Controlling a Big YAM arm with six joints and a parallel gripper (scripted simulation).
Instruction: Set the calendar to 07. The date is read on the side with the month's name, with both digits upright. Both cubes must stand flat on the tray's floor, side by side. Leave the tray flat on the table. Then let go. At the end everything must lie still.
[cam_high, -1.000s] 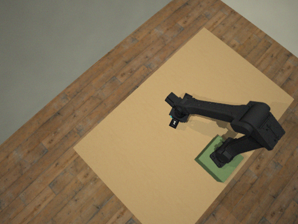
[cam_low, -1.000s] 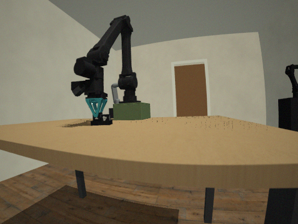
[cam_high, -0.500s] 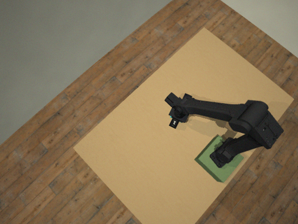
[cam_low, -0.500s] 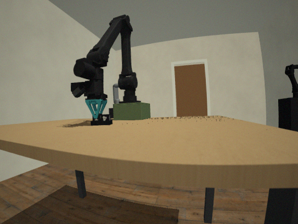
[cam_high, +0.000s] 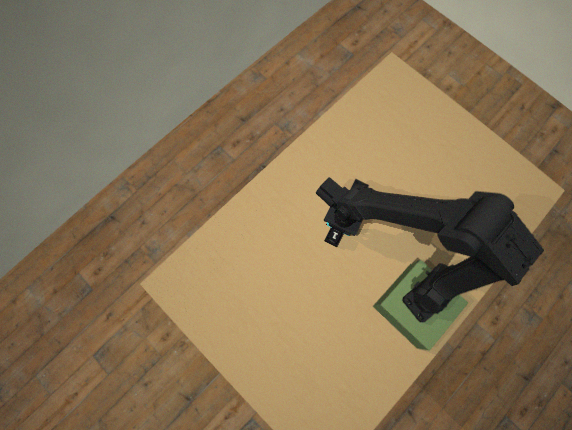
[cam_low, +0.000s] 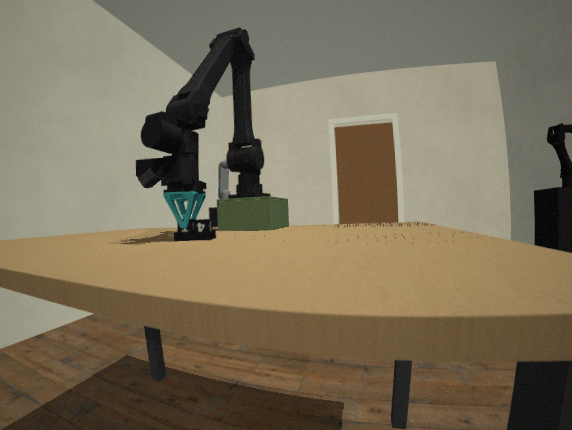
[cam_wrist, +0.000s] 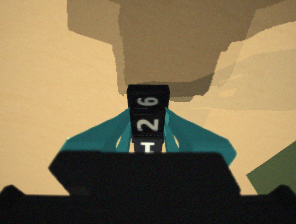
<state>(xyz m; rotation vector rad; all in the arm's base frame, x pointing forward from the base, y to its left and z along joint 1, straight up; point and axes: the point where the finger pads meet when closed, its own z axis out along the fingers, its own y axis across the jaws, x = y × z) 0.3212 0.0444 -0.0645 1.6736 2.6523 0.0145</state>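
- The jaws (cam_high: 340, 221) (cam_low: 186, 229) are grasping a black cube marked 2 (cam_wrist: 148, 124), with a teal finger pressed to each side of it in the wrist view.
- The second black cube (cam_high: 334, 235) (cam_low: 202, 226) (cam_wrist: 147, 146) stands just beside the gripped one, on the side away from the 6 seen in the wrist view. It shows a white 1 on top and, in the exterior view, a white 4 on its side, turned from upright.
- The 2 and the 6 both lie sideways in the wrist view.
- Low under the cubes is a dark strip that looks like the tray (cam_low: 196, 236), down on the desk (cam_high: 275, 280) (cam_low: 300, 280) (cam_wrist: 40, 60). Its month name cannot be read, and whether both cubes stand flat on its floor cannot be told.
- The date side cannot be made out, so whether it reads 07 cannot be told.
- The black arm (cam_high: 410, 207) (cam_low: 242, 100) rises from a green block (cam_high: 425, 337) (cam_low: 245, 214) (cam_wrist: 280, 175) and reaches over to the cubes, its wrist pointing down; the block stands well apart from them.
- In the exterior view, a brown door (cam_low: 366, 172) is set in the far wall.
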